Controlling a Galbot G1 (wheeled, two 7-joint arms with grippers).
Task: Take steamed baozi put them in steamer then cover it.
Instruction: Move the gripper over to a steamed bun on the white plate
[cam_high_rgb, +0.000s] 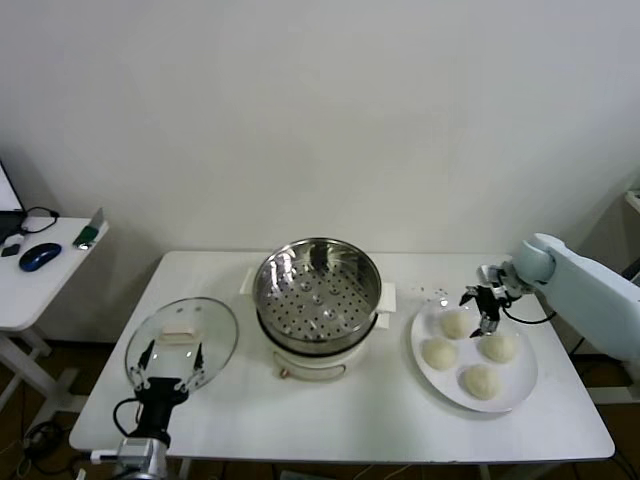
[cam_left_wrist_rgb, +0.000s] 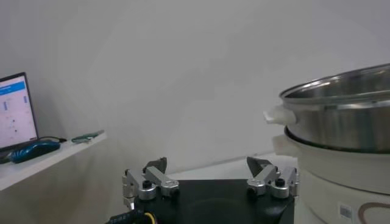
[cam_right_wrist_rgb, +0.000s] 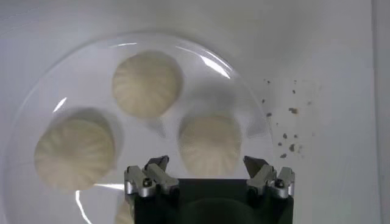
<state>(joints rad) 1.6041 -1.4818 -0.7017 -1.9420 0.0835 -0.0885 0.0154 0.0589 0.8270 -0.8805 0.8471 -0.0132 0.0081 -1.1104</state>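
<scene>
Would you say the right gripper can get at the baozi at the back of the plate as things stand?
Probably yes: the right gripper hangs open right above that baozi, nothing lies between them, and its three neighbours on the plate sit clear of it.

Four cream-white baozi (cam_high_rgb: 468, 351) sat on a white plate (cam_high_rgb: 520, 392) to the right of the open, empty steel steamer (cam_high_rgb: 317, 293), while the glass cover (cam_high_rgb: 182, 339) lay flat on the bench (cam_high_rgb: 350, 420) to its left.
</scene>
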